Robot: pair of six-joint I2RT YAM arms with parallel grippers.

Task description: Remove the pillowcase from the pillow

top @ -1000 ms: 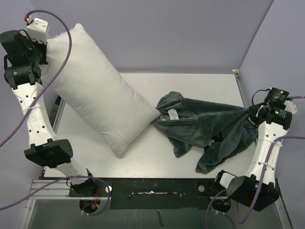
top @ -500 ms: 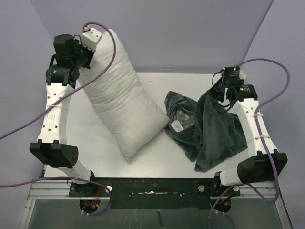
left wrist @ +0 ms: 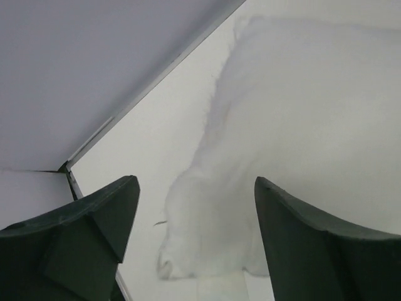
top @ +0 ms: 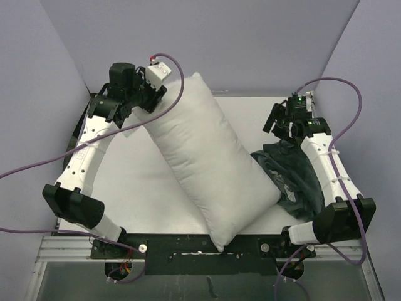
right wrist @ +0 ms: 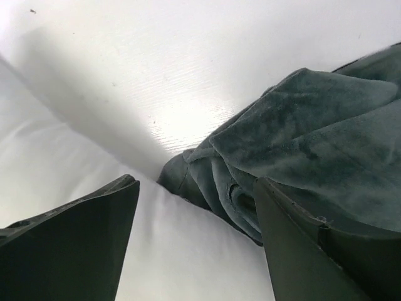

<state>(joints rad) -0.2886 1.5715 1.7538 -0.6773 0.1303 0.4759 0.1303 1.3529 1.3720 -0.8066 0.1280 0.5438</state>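
The white pillow [top: 210, 160] slants down across the table, from the back left to the front edge. The dark grey-green pillowcase [top: 296, 179] sits in a crumpled heap at the right, and the pillow's right edge overlaps its left side. My left gripper [top: 155, 97] hovers open at the pillow's far corner. In the left wrist view that corner [left wrist: 207, 251] is free below the spread fingers [left wrist: 94, 232]. My right gripper [top: 282, 124] hangs open above the heap's far edge. The right wrist view shows pillowcase [right wrist: 313, 138] and pillow [right wrist: 188, 263] below the gripper [right wrist: 197, 182], neither one gripped.
The white table [top: 135, 182] is boxed in by purple walls at the back and both sides. Purple cables [top: 37, 169] loop off both arms. A black metal rail [top: 188, 248] with the arm bases runs along the near edge, and the pillow's near corner overhangs it.
Both grippers have opened and let go. The pillow has swung right and its far end is still dropping toward the table; the pillowcase has fallen into a heap at the right. The left arm moved right.
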